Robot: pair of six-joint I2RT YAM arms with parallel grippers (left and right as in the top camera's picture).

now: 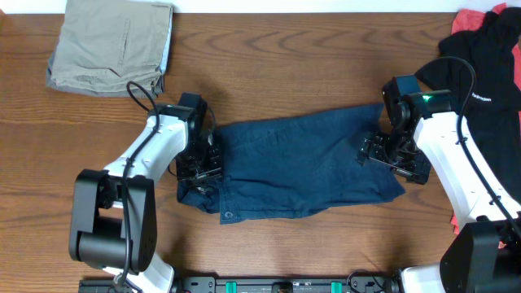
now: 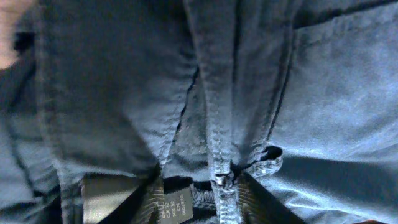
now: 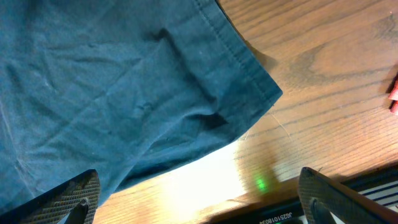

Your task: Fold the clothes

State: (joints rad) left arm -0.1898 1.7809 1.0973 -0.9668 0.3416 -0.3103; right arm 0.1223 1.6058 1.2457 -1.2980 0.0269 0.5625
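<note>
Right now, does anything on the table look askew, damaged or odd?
Nothing looks damaged. The navy garment lies slanted and rumpled, with its waistband end bunched up. The black T-shirt sits in a crumpled heap at far right.

Wide bare tabletop (image 1: 277,65) strip behind navy garment (image 1: 301,167), open lane between both arms. Front strip near edge free too. Far-left corner blocked: folded khaki trousers (image 1: 110,45). Far-right blocked: black T-shirt (image 1: 488,65), right beside right arm. Left tool (image 1: 202,165) crowded against bunched waistband end. Right tool (image 3: 198,196): fingers spread, bare wood between, just off hem corner.
</note>
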